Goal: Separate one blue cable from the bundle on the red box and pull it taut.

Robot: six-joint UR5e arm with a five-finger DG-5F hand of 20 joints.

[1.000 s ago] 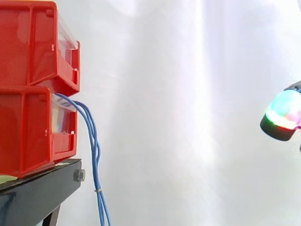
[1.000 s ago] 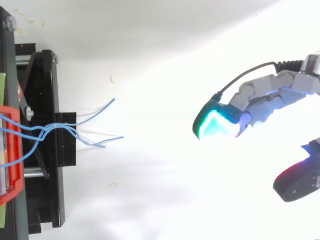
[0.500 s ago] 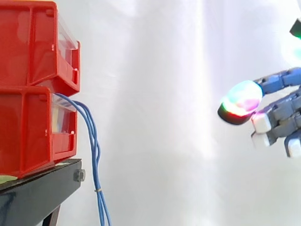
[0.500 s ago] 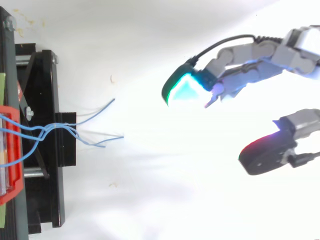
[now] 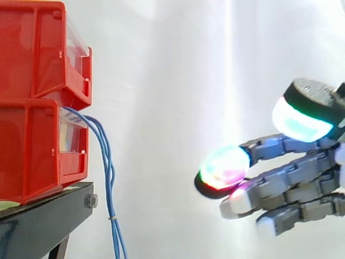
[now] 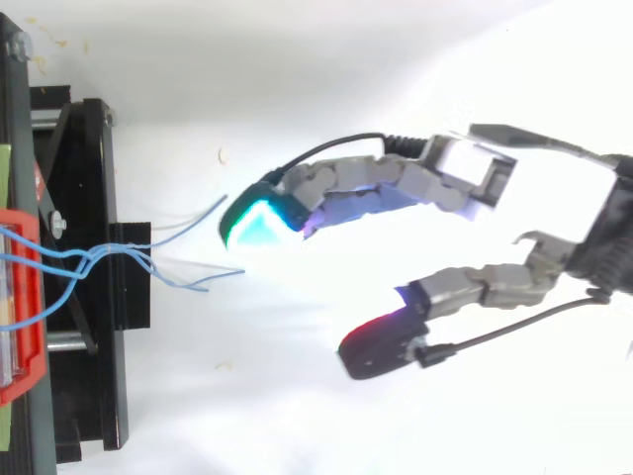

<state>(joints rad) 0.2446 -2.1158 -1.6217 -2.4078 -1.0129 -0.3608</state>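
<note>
Blue cables (image 5: 107, 159) hang from the lower red bin (image 5: 32, 154).

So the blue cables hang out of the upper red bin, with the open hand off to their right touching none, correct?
No. In the side view the blue cables hang out of the lower red bin, not the upper red bin. The open hand is off to their right, touching none.

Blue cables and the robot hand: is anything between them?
No. In the side view, just bare white curtain lies between the thin blue cables and the hand.
</note>
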